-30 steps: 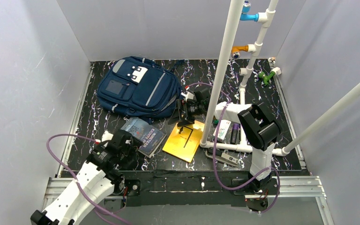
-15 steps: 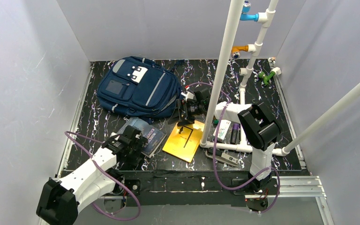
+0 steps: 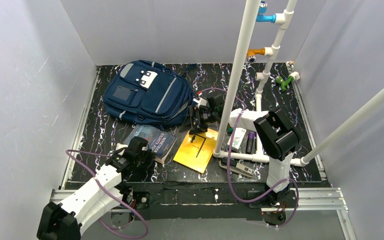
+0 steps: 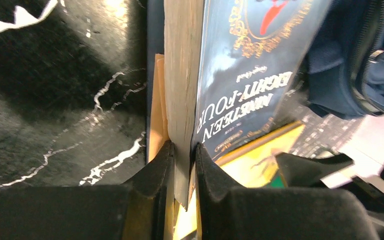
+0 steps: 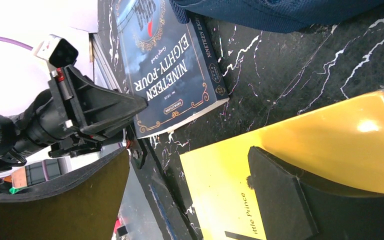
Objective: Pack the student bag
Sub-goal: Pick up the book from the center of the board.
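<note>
- Left gripper (image 4: 182, 159) is clamped on the page edge of the dark blue book (image 4: 245, 100), one finger on each side, at the book's near end.
- That book's cover reads "Nineteen Eighty-Four"; it sits on the black marbled table (image 3: 105, 131), just in front of the student bag (image 3: 147, 95).
- The student bag lies flat at the far left of the table, its front pocket facing up.
- Right gripper (image 3: 198, 125) hovers with its jaws spread wide over the far end of the yellow book (image 3: 197, 150), gripping nothing.
- A white pipe frame (image 3: 235, 75) stands just right of the yellow book.
</note>
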